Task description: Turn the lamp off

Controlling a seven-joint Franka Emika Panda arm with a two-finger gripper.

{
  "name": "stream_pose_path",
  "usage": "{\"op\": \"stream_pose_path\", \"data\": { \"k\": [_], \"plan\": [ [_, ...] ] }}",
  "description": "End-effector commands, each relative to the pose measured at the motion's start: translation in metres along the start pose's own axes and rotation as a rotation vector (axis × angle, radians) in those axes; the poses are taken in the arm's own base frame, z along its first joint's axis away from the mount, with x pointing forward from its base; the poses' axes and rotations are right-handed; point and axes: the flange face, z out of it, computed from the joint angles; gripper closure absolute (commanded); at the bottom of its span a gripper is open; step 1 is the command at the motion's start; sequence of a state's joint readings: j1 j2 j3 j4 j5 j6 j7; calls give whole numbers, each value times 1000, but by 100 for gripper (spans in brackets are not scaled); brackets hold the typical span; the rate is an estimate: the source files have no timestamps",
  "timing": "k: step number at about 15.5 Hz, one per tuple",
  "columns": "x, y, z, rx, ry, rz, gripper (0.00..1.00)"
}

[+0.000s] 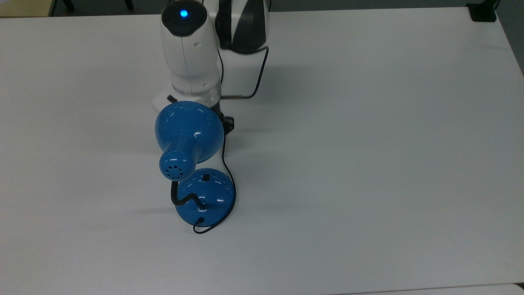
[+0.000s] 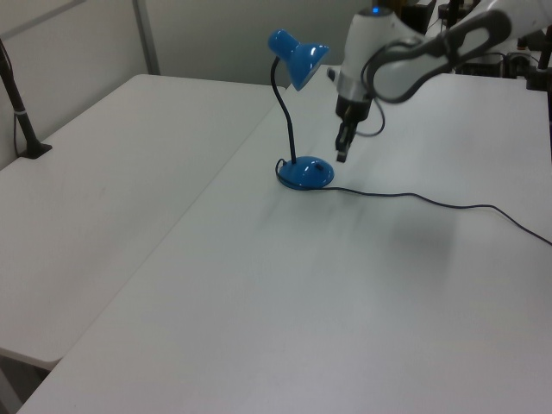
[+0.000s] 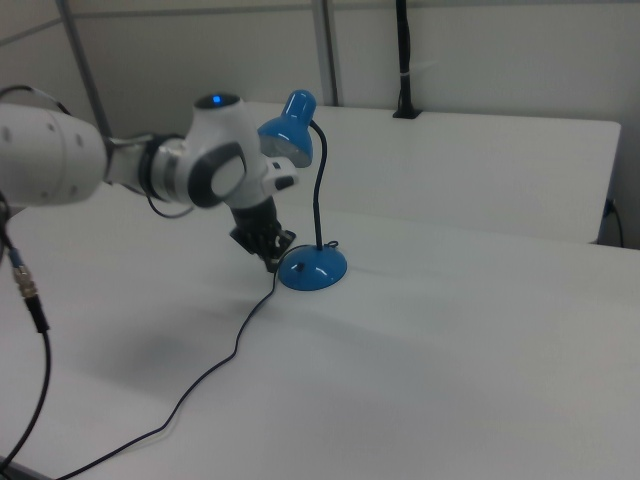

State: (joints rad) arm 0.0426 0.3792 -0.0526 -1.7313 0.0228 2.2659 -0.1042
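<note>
The lamp stands near the middle of the white worktop, its domed blue base flat on the surface and its bell-shaped shade held high on the bent black neck. No glow falls from the shade onto the worktop, so I judge the lamp to be off and the task's step done. The small black switch sits on the upper face of the base, toward 12 o'clock in the top view, facing the arm; that side is the easy one for a press from above.

The gripper hangs just clear of the base, raised above the worktop, with its tip pointing down. In the left view it lies at about 2 o'clock from the base, apart from it. In the right view the gripper sits at about 9 o'clock from the base, close beside it but not touching. It has hold of nothing; its fingers are together.

The thin black cord leaves the base and trails across the worktop, passing under the gripper, so any further low move risks snagging it.
</note>
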Motion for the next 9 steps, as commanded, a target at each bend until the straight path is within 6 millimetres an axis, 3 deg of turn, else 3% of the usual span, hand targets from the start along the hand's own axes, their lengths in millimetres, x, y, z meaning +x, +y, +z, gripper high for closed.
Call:
{"op": "stream_pose_path", "data": {
  "k": [1,2,3,4,6,9],
  "plan": [
    [-41,-8,-75,12,-156,16,80],
    [-50,-8,-92,17,-188,17,54],
    [-58,-9,-110,21,-213,29,8],
    [-67,-11,-128,21,-231,48,0],
    [-77,-9,-162,18,-263,98,0],
    [-71,-2,-204,-17,-236,263,0]
  ]
}}
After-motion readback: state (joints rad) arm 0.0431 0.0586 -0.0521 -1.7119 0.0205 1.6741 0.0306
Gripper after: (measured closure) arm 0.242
